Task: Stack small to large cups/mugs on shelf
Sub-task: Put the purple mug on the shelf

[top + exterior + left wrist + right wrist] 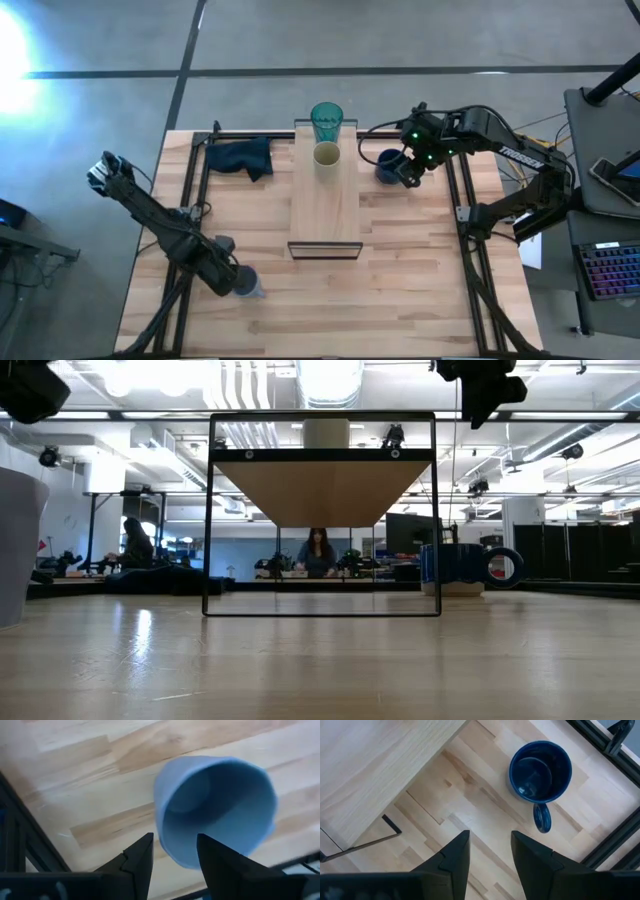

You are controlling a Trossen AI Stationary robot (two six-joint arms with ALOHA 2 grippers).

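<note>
The shelf (pixel 325 205) stands mid-table. The teal tumbler (pixel 326 122) stands upright at its far end, with the cream cup (pixel 327 154) just in front of it. The navy mug (pixel 540 770) stands on the tabletop to the right of the shelf, its handle (pixel 542 817) sticking out. My right gripper (pixel 490 845) hovers open above and beside it. The pale blue mug (pixel 215 810) stands upright near the table's front left. My left gripper (pixel 172 855) points down over it, open, with its fingers on either side of the mug's near rim. I see no touch.
A dark blue cloth (pixel 242 157) lies at the far left of the table, beside the shelf. Black frame rails (pixel 190 190) run along both sides of the table. Bare tabletop lies in front of the shelf. People sit in the room beyond the table (pixel 317 555).
</note>
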